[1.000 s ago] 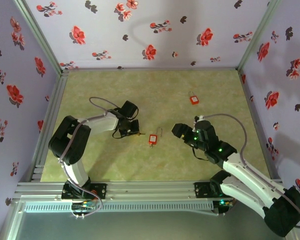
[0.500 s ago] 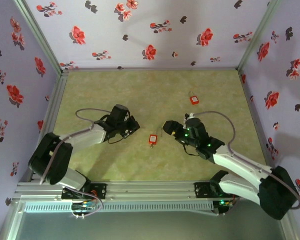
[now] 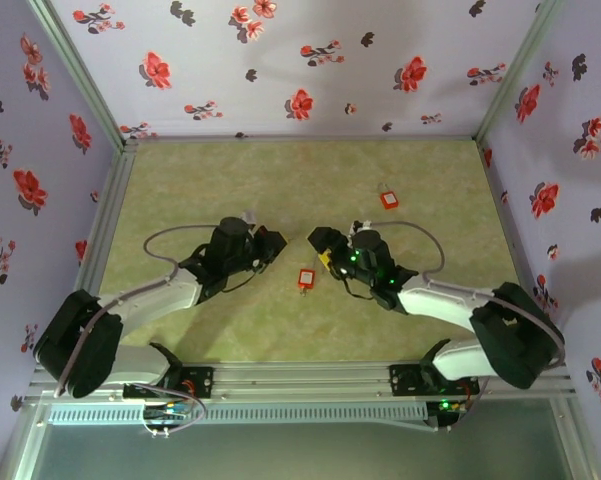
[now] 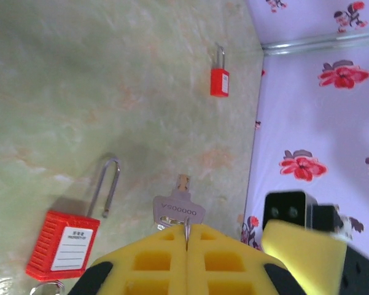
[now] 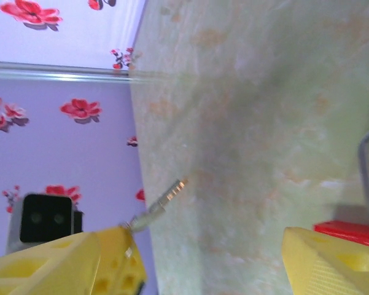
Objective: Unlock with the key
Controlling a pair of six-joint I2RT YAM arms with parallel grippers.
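Observation:
A red padlock (image 3: 306,278) lies flat mid-table; in the left wrist view, the padlock (image 4: 63,243) has its steel shackle pointing away. My left gripper (image 3: 273,244) hovers just left of it, shut on a silver key (image 4: 178,208) whose blade sticks out past the yellow pads (image 4: 153,261). My right gripper (image 3: 321,247) stands open just right of the padlock, facing the left one. In the right wrist view the key (image 5: 161,200) points into the open gap of the right gripper (image 5: 193,264), and the padlock's red body (image 5: 350,232) shows beside the right finger (image 5: 328,264).
A second red padlock (image 3: 388,199) lies further back on the right, and this second padlock (image 4: 219,81) appears near the wall in the left wrist view. Flowered walls close the green table (image 3: 210,180) on three sides. A metal rail (image 3: 280,378) runs along the near edge.
Both arms have reached in towards the padlock. The left gripper carried the key to the right, the right gripper came left, and their tips now stand close together.

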